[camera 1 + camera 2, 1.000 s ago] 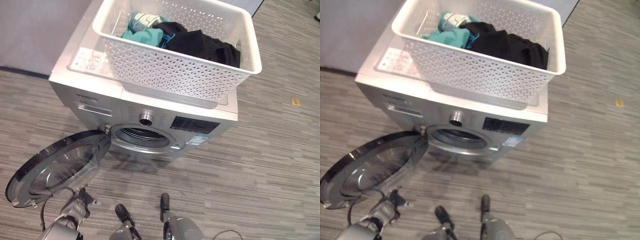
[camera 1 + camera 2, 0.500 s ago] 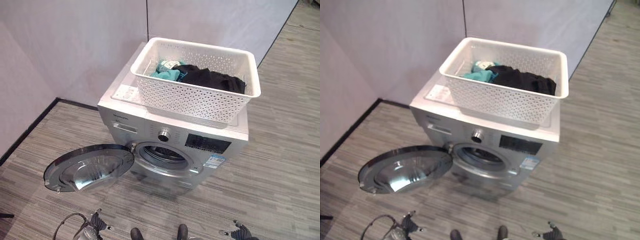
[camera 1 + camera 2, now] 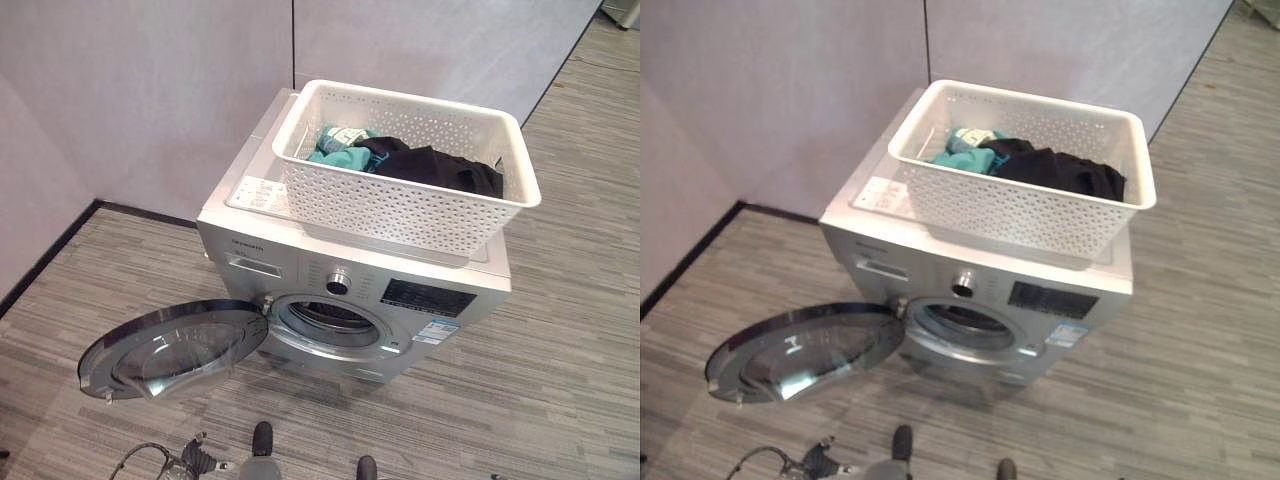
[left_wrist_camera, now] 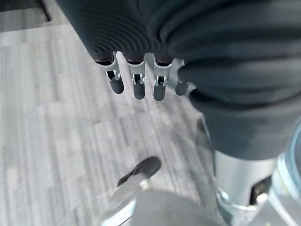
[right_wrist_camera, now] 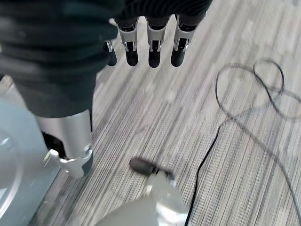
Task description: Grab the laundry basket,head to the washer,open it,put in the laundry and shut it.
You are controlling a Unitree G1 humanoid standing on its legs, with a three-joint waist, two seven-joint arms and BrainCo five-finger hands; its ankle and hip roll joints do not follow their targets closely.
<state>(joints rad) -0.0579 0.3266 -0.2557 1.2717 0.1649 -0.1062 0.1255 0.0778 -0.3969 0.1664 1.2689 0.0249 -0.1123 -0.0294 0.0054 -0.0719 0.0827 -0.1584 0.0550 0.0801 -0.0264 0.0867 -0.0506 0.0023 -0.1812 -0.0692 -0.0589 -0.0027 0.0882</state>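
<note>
A white plastic basket [image 3: 400, 190], rectangular with perforated lattice walls, is sitting on top of the washer [image 3: 300, 255], a boxy silver machine with a smooth metal face. Soft, crumpled laundry [image 3: 420, 165], teal and black, is lying inside the basket. The washer's round, glossy glass door [image 3: 170, 348] is hanging wide open, left of the round drum opening, over the grey striped wood-grain floor [image 3: 560, 330]. The left robot hand [image 4: 136, 82] and the right robot hand [image 5: 150, 47] are hanging above the floor in front of the washer, fingers relaxed, holding nothing. Compared with half a second ago, the basket, laundry and door are sitting unchanged; the camera is shifting slightly.
</note>
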